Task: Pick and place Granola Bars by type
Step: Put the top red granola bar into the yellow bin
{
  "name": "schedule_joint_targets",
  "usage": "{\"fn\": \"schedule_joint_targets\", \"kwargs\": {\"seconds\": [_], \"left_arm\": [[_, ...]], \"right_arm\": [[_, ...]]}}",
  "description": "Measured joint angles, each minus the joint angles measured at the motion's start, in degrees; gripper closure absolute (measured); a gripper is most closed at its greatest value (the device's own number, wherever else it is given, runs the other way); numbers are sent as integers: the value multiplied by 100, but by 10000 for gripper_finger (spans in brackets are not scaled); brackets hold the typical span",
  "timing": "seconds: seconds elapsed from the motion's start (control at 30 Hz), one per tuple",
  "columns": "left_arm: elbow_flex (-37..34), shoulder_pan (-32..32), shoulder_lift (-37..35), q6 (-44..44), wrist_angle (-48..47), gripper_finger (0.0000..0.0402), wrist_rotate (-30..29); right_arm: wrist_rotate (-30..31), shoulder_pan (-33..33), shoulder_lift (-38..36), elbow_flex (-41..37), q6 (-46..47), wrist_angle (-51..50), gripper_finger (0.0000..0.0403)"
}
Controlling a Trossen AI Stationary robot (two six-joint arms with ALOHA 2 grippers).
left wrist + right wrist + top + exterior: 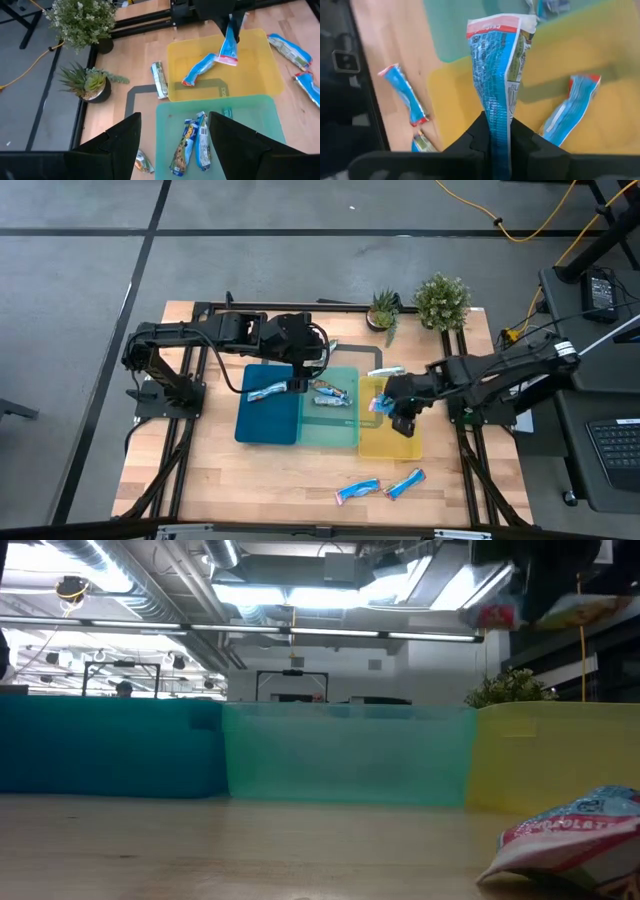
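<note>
High view gives me the table point(250, 480) with three trays side by side: blue tray point(262, 425), teal tray point(330, 430), yellow tray point(385, 445). My left gripper point(303, 376) hangs over the blue-teal border, fingers apart and empty. My right gripper point(392, 412) sits over the yellow tray, clamped on a blue bar point(496, 75) that dangles above another bar point(199, 69) lying inside. I see two bars point(192, 142) in the teal tray, one bar point(266, 392) in the blue, two loose bars point(380, 487) on the front of the table.

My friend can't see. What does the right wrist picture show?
The right gripper pinches a blue snack bar hanging over the yellow tray, where another blue bar lies. Two more bars lie on the wooden table.
</note>
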Motion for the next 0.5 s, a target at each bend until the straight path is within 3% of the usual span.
{"fn": "schedule_joint_targets", "kwargs": {"seconds": [0.27,0.5], "left_arm": [[0,0,0,249,-422,176,103],[0,0,0,419,-524,176,150]], "right_arm": [[111,240,805,0,808,1,362],[624,566,1504,0,1121,5,362]]}}
